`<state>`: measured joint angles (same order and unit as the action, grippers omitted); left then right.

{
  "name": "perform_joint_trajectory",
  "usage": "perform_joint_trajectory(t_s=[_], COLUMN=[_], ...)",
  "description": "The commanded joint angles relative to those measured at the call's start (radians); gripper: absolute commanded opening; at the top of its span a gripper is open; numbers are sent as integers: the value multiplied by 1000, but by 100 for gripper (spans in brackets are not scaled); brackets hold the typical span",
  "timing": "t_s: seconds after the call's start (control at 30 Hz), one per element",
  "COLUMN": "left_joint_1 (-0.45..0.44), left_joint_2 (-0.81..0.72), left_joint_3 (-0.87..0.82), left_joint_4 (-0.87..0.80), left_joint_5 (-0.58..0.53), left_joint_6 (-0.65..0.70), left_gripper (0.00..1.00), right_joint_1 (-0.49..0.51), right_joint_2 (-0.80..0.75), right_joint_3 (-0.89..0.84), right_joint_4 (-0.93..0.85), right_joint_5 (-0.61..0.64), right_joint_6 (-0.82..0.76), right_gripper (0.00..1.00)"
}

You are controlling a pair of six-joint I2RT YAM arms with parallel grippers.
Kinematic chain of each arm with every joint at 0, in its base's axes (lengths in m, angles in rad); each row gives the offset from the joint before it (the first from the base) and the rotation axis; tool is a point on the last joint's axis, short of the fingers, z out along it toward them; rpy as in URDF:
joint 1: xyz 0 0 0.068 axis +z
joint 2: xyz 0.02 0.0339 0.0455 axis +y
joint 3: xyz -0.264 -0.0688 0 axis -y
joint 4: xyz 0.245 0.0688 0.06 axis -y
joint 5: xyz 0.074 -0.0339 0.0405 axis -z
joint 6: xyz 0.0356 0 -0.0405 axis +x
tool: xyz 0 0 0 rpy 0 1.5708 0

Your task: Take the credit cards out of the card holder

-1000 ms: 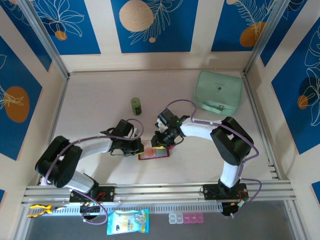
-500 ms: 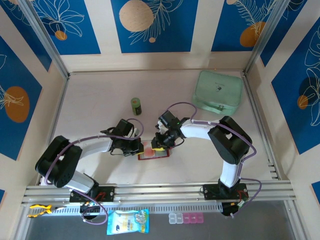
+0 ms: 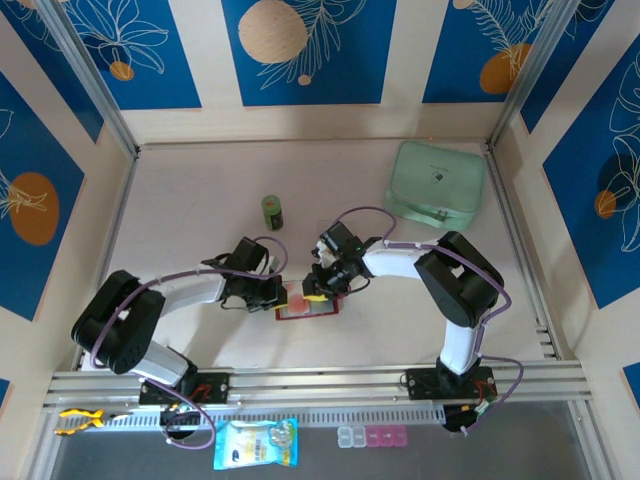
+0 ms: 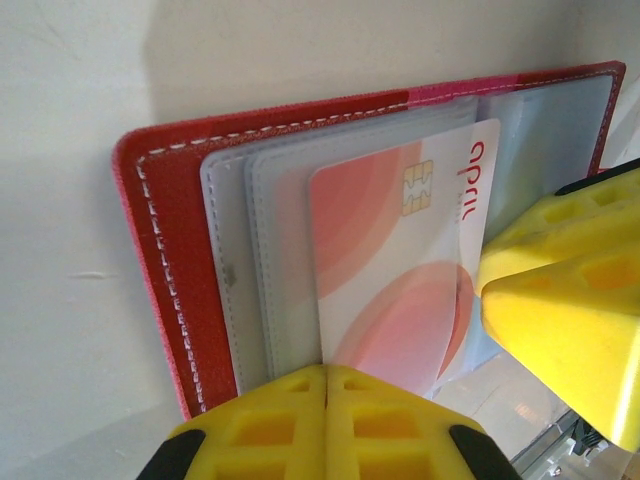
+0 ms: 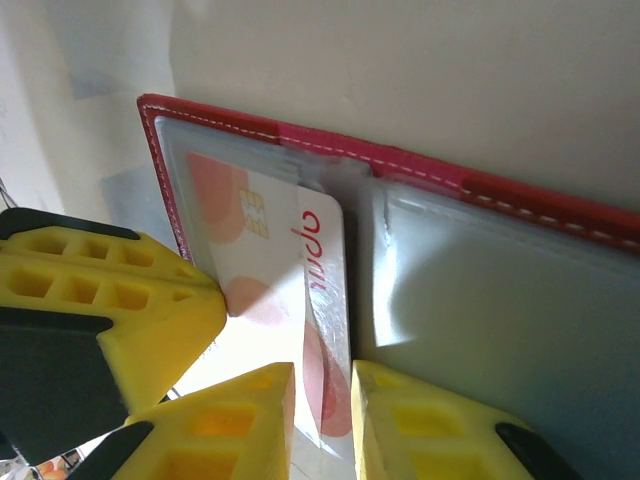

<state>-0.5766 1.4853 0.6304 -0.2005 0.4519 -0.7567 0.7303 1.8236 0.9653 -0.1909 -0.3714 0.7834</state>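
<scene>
one red card holder (image 4: 150, 235) laid open, one credit card (image 5: 318, 262) between part-open right jaws, left jaws closed alongside

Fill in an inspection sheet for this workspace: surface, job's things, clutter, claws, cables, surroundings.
Surface: pale table, walled on three sides.
Job's things: red holder lies open on the table; one card sticks partway out of its sleeve.
Clutter: green cylinder and mint pouch on the table; yellow object, blue packet and pill box on the front ledge.
Claws: left claw shut at the holder's edge; right claw part open around the card's free end.
Cables: purple cables loop along both arms, none over the holder.
Surroundings: blue patterned walls; metal rail under the arm bases.
</scene>
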Motion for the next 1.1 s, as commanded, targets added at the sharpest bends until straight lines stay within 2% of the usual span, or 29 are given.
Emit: perform_joint_trajectory(t_s=[0.0, 0.57, 0.83, 1.07], left_joint_1=[-8, -8, -7, -7], left_joint_2=[21, 28, 26, 12], left_joint_3=[11, 22, 25, 23], left_joint_4=[-39, -48, -49, -64], left_joint_5=[-21, -21, -20, -31], left_joint_6=[15, 20, 17, 17], left_gripper=[0, 0, 0, 0], right_joint_1=[-4, -5, -18, -30], right_joint_2=[3, 33, -3, -29], right_joint_3=[-14, -2, -35, -64], right_joint_4=[14, 1, 87, 94], right_joint_5=[-37, -39, -96, -84], right_joint_6=[13, 13, 43, 40], right_gripper=[22, 22, 17, 12])
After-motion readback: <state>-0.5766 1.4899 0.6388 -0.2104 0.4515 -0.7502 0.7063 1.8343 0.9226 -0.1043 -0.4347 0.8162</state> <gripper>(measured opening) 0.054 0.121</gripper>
